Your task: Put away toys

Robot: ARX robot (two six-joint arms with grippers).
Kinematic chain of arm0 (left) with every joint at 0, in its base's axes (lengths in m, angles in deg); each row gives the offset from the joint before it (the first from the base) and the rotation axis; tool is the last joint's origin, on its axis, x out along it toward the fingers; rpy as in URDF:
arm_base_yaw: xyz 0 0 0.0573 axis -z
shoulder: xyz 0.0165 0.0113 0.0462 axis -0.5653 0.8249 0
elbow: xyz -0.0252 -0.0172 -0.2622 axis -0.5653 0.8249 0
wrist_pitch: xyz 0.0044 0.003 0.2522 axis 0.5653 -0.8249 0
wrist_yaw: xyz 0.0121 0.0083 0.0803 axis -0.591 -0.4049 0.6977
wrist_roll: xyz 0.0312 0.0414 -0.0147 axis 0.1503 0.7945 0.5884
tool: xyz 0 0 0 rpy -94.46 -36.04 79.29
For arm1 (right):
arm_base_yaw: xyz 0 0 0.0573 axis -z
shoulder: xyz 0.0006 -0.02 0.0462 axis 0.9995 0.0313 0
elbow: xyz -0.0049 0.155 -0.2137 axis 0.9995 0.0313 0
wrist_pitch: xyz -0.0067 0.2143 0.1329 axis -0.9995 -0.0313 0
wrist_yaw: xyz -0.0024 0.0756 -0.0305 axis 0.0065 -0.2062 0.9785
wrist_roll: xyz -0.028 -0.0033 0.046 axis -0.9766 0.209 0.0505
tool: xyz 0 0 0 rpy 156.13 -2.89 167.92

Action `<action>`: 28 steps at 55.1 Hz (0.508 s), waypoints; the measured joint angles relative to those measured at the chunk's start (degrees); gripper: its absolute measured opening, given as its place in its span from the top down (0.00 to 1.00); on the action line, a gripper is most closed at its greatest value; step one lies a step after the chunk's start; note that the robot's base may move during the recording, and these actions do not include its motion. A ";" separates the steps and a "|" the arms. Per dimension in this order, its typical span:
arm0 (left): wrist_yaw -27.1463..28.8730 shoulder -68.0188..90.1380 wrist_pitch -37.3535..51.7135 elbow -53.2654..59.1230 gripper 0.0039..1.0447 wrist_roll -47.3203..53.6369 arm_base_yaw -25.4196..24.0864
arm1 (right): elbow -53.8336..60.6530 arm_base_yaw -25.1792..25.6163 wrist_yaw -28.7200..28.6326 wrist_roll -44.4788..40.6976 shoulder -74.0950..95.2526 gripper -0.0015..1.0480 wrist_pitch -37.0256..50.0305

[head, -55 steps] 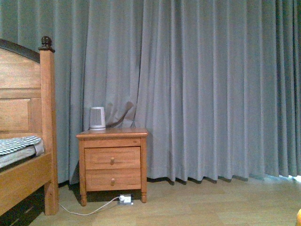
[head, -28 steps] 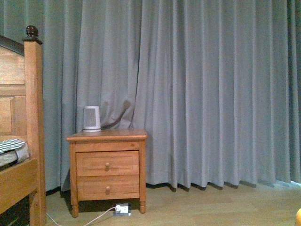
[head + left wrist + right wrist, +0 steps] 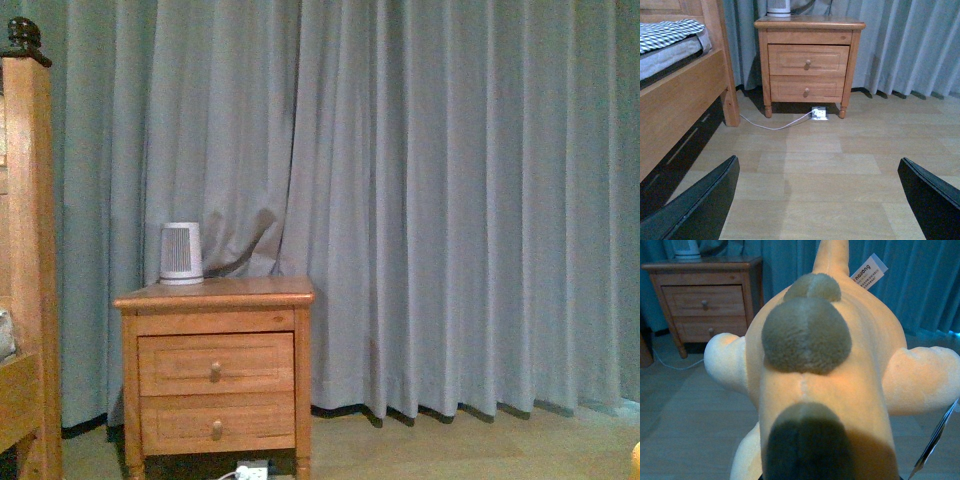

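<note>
Facing a wooden nightstand (image 3: 215, 370) and grey curtains (image 3: 450, 200), we held our left gripper (image 3: 817, 165) spread wide and empty over the wood floor (image 3: 840, 150). The orange-yellow plush toy (image 3: 815, 390) hung off the floor at our near right, hiding the right gripper, whose grip we could not tell.

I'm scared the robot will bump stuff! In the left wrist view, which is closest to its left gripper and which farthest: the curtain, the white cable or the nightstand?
1. White cable: on the floor, nearest the left gripper.
2. Nightstand: beyond the cable, beside the bed.
3. Curtain: behind the nightstand, farthest.
</note>
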 joint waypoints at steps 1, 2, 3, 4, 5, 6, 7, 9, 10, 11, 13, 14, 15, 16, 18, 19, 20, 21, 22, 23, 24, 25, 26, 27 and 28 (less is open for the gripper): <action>-0.02 0.00 0.00 0.00 0.06 0.00 0.00 | 0.00 0.00 0.00 0.00 0.00 0.93 0.00; -0.04 0.00 0.00 0.00 0.06 0.00 0.00 | 0.00 0.00 0.00 0.00 0.00 0.93 0.00; -0.02 0.00 0.00 0.00 0.06 0.00 0.00 | 0.00 0.00 -0.02 -0.02 -0.02 0.93 0.00; 0.04 0.00 0.00 0.00 0.06 0.00 0.02 | 0.00 0.00 -0.02 0.00 0.00 0.93 0.00; -0.02 0.02 0.00 0.00 0.06 0.00 0.00 | 0.00 0.00 -0.02 0.00 0.00 0.93 0.00; -0.07 0.00 0.00 0.00 0.06 0.00 0.00 | 0.00 0.00 0.00 0.00 0.00 0.93 0.00; -0.04 0.00 0.00 0.00 0.06 0.00 0.00 | 0.00 0.00 0.00 0.00 0.00 0.93 0.00; -0.04 0.02 0.00 0.00 0.06 0.00 0.00 | 0.00 0.00 0.00 0.00 0.00 0.93 0.00; -0.04 0.00 0.00 0.00 0.06 0.00 0.00 | 0.00 0.00 0.00 0.00 0.00 0.93 0.00; -0.04 0.00 0.00 0.00 0.06 0.00 0.00 | 0.00 0.00 0.00 0.00 0.00 0.93 0.00; 0.00 0.00 0.00 0.00 0.06 0.00 0.00 | 0.00 0.00 -0.02 0.00 0.00 0.93 0.00; 0.02 0.00 0.00 0.00 0.06 0.00 0.00 | 0.00 0.00 -0.02 0.00 0.00 0.93 0.00; -0.04 0.00 0.00 0.00 0.06 0.00 0.00 | 0.00 0.00 -0.02 0.00 0.00 0.93 0.00; -0.04 0.00 0.00 0.00 0.06 0.00 0.00 | 0.00 0.00 -0.02 0.00 0.00 0.93 0.00; -0.02 0.00 0.00 0.00 0.06 0.00 0.02 | 0.00 0.00 0.00 0.00 0.00 0.93 0.00; -0.04 0.00 0.00 0.00 0.06 0.00 0.00 | 0.00 0.00 0.00 0.00 0.00 0.93 0.00; -0.04 0.00 0.00 0.00 0.06 0.00 0.00 | 0.00 0.00 0.00 0.00 0.00 0.93 0.00; -0.04 0.00 0.00 0.00 0.06 0.00 0.00 | 0.00 0.00 0.00 0.00 0.00 0.93 0.00; -0.02 0.00 0.00 0.00 0.06 0.00 0.00 | 0.00 0.00 0.00 0.00 0.00 0.93 0.00; -0.02 0.00 0.00 0.00 0.06 0.00 0.00 | 0.00 0.00 -0.02 0.00 0.00 0.93 0.00; -0.02 0.00 0.00 0.00 0.06 0.00 0.00 | 0.00 0.00 -0.02 0.00 0.00 0.93 0.00; -0.02 0.00 0.00 0.00 0.06 0.00 0.00 | 0.00 0.00 -0.02 0.00 0.00 0.93 0.00; -0.02 0.00 0.00 0.00 0.06 0.00 0.00 | 0.00 0.00 -0.02 0.00 0.00 0.93 0.00; -0.02 0.00 0.00 0.00 0.06 0.00 0.00 | 0.00 0.00 -0.02 0.00 0.00 0.93 0.00; -0.04 0.00 0.00 0.00 0.06 0.00 0.00 | 0.00 0.00 0.00 0.00 0.00 0.93 0.00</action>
